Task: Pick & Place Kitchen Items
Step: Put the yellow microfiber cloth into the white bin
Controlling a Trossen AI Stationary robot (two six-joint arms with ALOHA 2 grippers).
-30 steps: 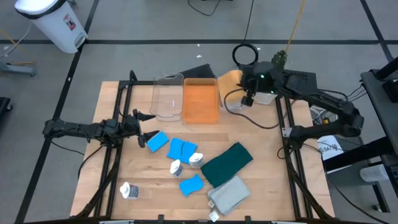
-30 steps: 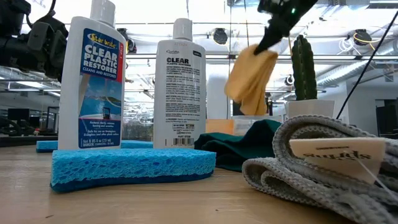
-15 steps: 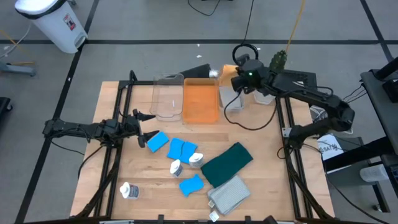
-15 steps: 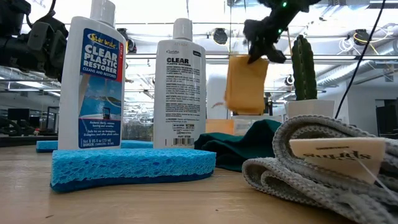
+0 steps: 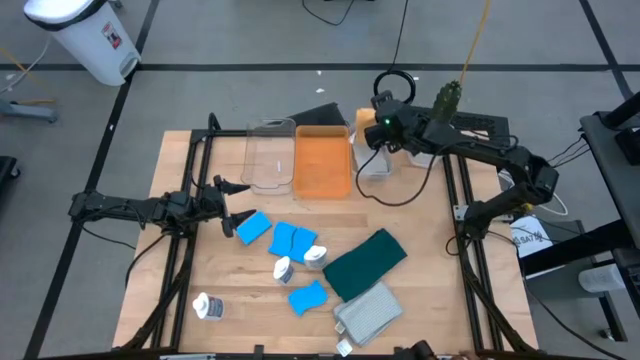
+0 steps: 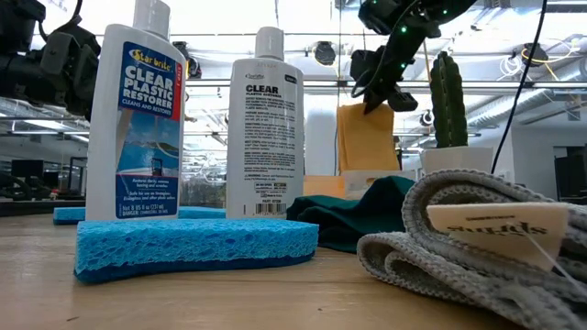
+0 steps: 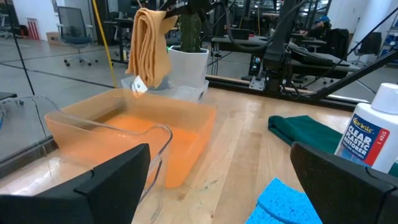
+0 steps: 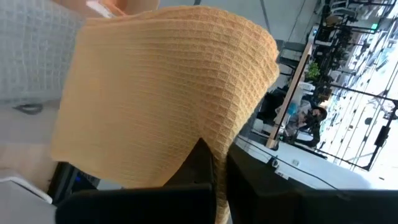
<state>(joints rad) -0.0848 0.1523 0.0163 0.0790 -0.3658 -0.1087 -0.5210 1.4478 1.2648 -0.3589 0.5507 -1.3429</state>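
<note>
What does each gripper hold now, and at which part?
The right gripper holds the orange cloth by its top edge; the cloth hangs free beside the orange bin. The left gripper is open and holds nothing.

Orange cloth [image 8: 168, 87], a fine waffle weave right up close. Bright blue sponges [image 5: 283, 240] on the pale wood tabletop [image 5: 430, 290]. Dark green cloth [image 5: 365, 263], and a grey cloth [image 5: 368, 312] in a small check beside it. White bottles [image 6: 138, 124] with blue-and-red labels. One orange bin [image 5: 322, 163], one clear bin [image 5: 268, 156]. Green cactus [image 6: 448, 99], white pot [image 7: 188, 65].
</note>
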